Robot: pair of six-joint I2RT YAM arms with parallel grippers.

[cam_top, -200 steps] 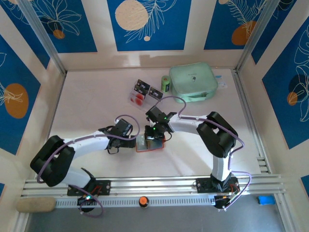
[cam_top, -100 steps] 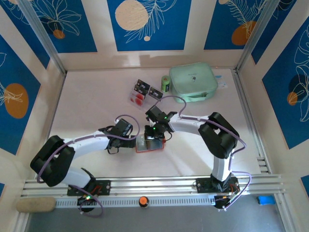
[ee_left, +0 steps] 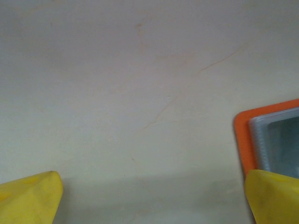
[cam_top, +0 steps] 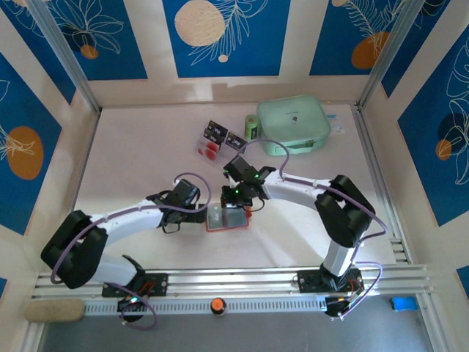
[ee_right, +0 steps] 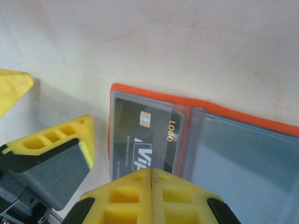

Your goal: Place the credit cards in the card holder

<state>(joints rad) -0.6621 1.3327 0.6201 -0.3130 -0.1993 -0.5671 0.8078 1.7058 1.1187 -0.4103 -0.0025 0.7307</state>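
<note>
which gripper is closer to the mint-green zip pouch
Right. The right gripper is down-left of the mint-green zip pouch in the top view; the left gripper is farther down-left.

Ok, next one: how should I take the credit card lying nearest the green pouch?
Probably from straight above, the right hand pinching the credit card across its two long edges near the black end. It lies flat on the table, and another card sits close beside it.

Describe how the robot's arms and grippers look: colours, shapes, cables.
The left arm and right arm have white links, bulky black joints and looping purple cables. The left gripper and right gripper have yellow wedge-shaped fingers with ribbed cut-outs.
</note>
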